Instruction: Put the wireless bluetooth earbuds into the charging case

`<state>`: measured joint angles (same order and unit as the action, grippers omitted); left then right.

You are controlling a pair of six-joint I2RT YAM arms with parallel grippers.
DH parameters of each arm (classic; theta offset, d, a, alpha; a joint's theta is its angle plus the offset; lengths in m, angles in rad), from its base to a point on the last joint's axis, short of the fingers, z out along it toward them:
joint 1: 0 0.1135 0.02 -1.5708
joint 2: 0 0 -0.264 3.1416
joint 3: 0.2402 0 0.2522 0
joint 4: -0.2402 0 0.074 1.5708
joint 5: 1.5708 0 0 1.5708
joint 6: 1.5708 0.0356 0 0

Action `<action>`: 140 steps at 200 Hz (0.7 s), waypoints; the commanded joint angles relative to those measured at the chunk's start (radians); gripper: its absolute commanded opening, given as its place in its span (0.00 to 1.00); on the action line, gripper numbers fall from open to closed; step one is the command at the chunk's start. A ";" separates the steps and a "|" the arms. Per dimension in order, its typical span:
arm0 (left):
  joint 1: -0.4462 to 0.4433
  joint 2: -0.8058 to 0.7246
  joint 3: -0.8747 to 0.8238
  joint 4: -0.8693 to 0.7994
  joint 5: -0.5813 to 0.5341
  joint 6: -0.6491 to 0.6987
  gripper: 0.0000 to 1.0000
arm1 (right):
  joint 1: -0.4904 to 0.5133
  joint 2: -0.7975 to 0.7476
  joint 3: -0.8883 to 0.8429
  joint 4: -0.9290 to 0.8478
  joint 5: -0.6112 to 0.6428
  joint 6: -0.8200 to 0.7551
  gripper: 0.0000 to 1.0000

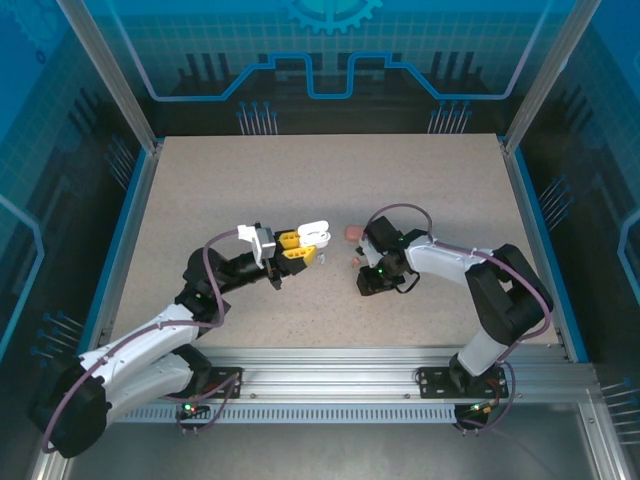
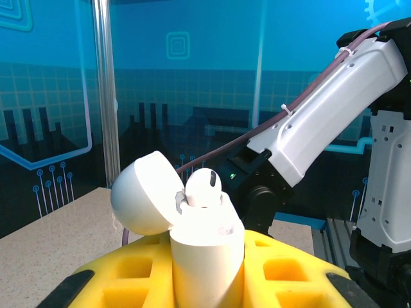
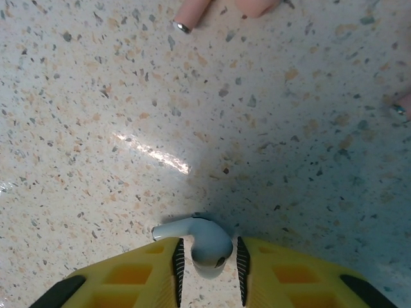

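White stemmed plastic earbud: lies on the speckled beige tabletop, low centre of the right wrist view, stem pointing to frame left, rounded head toward the bottom edge.

Right gripper: its yellow fingers stand one on each side of the earbud head, black ribbed pads very close to it. Jaws narrow; cannot tell whether the pads actually press the earbud.

Salmon-pink earbud: upper left of centre in the same view, metal-tipped stem pointing down-left, well apart from the white one. A second pink stem tip pokes in at the right edge.

Second white earbud: centre of the left wrist view, seated head-up in the white pebble-shaped plastic charging case. The case stands upright with its lid hinged open to frame left.

Left gripper: yellow fingers pressed against both sides of the case body, pinching it.

Top view: the left gripper and case sit mid-frame, just left of centre, with the case raised. The right gripper points down at the table, just right of centre. The two are near each other but apart.
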<state>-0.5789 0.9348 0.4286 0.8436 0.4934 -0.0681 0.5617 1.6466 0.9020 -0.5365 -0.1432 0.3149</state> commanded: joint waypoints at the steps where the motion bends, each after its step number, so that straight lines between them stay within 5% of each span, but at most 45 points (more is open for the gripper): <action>1: -0.005 -0.013 -0.010 0.017 -0.008 0.022 0.00 | -0.010 0.023 0.003 0.004 -0.027 0.012 0.30; 140: -0.004 -0.025 -0.015 0.005 -0.012 0.028 0.00 | 0.010 0.073 0.002 0.026 -0.015 0.030 0.23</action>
<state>-0.5789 0.9295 0.4225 0.8410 0.4931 -0.0681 0.5621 1.6703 0.9058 -0.5331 -0.1429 0.3328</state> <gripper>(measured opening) 0.232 0.239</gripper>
